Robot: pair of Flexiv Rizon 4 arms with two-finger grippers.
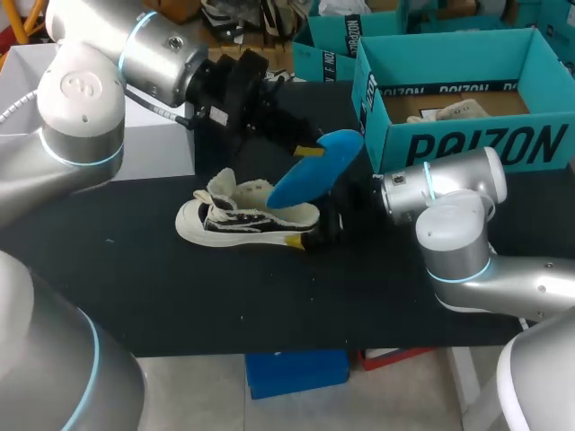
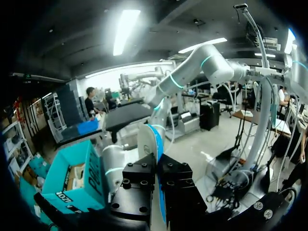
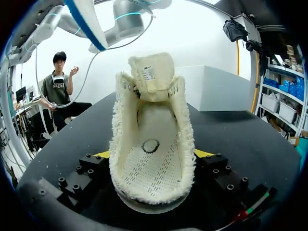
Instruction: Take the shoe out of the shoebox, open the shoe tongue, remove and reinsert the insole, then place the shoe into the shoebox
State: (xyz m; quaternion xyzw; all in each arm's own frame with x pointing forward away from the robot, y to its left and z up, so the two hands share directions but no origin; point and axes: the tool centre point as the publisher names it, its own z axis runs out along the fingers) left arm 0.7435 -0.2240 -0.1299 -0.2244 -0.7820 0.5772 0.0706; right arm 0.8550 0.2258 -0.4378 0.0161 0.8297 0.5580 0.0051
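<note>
Head view first, then the two wrists.

DESK: Where does the sneaker sit, and why is it held that way?

PHOTOGRAPHER: The cream-and-black sneaker (image 1: 247, 218) lies on its sole on the black table (image 1: 180, 296). It is well apart from the open teal shoebox (image 1: 476, 144) at the far right. The right claw (image 1: 316, 235) meets it at the heel. My reading is that it steadies the shoe so the other arm can work inside without dragging it across the table.

DESK: How wide is that claw?

PHOTOGRAPHER: Spread to the heel's width, no more. The right wrist view shows one yellow tip (image 3: 103, 154) pressed against each side of the heel, so it is gripping the sneaker. The tongue (image 3: 151, 72) stands up and forward, leaving the mouth open (the perforated bed inside is bare).

DESK: And the insole?

PHOTOGRAPHER: Out. The blue insole (image 1: 314, 171) hangs tilted, its lower end close over the shoe's opening, pinched in the left claw (image 1: 304, 149). In the left wrist view it stands edge-on between the two black fingers (image 2: 139, 183), which are nearly together on the thin sheet. It is held by its upper end, I judge, so the free end can be steered back in.
</note>
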